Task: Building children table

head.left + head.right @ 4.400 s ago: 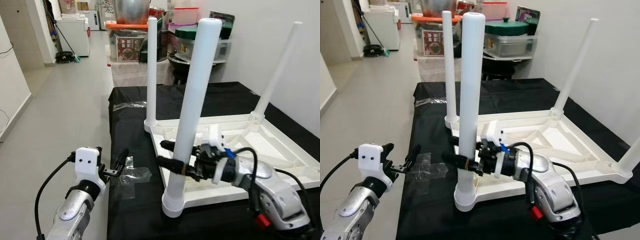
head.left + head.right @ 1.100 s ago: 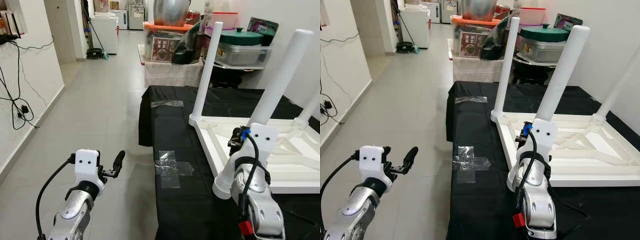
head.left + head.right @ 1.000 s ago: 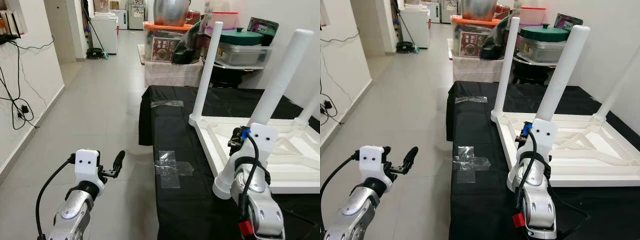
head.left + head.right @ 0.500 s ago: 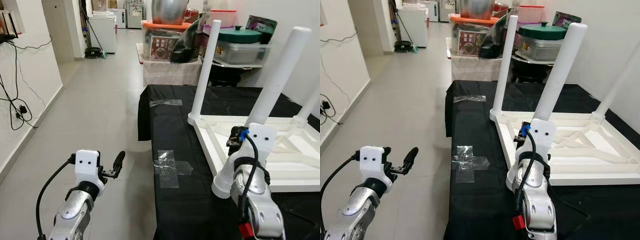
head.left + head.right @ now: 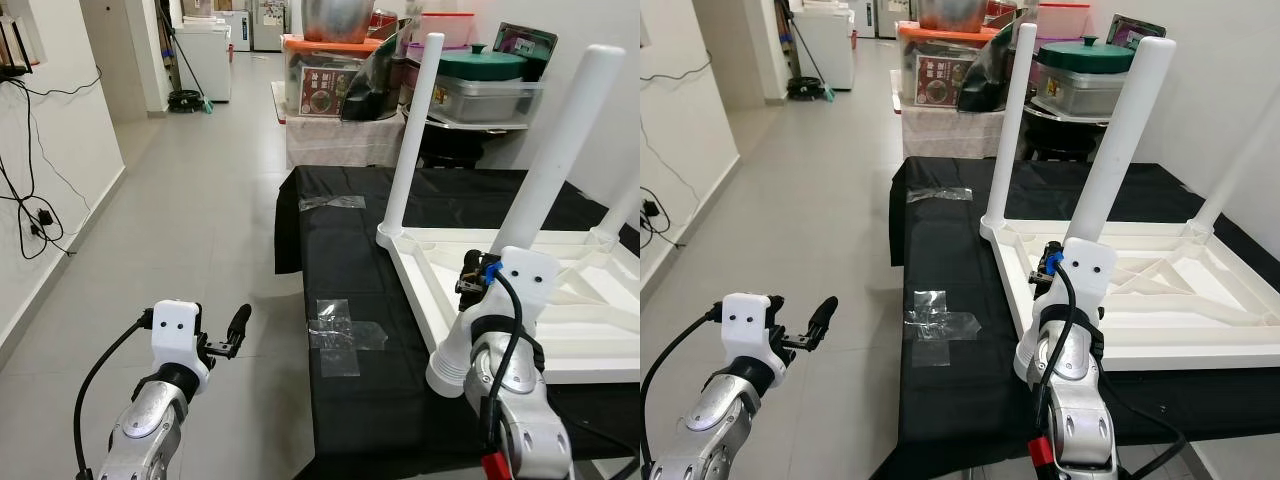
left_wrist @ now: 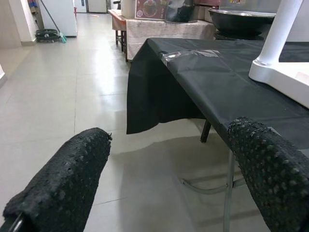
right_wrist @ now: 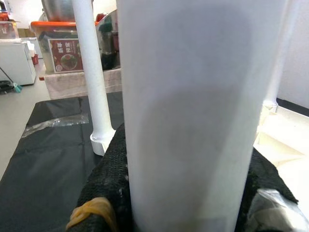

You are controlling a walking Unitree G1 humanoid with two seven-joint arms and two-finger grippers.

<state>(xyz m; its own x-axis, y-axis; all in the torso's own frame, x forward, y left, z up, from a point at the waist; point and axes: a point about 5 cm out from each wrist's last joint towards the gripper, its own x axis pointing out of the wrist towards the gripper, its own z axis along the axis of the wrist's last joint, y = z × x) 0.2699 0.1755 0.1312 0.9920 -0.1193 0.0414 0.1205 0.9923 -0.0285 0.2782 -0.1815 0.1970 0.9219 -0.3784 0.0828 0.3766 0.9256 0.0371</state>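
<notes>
Children's table (image 5: 560,300) lies upside down on the black-draped tabletop (image 5: 350,260), legs pointing up. Right hand (image 7: 183,193) is clamped around the nearest white leg (image 5: 555,160). Left hand (image 5: 236,325) hovers over the floor beside the tabletop, fingers (image 6: 63,179) apart, holding nothing.

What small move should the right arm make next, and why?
Probably twist the near leg further into its corner socket. The right gripper is clamped around it, the leg leans slightly, and the left gripper hangs open over the floor.
</notes>
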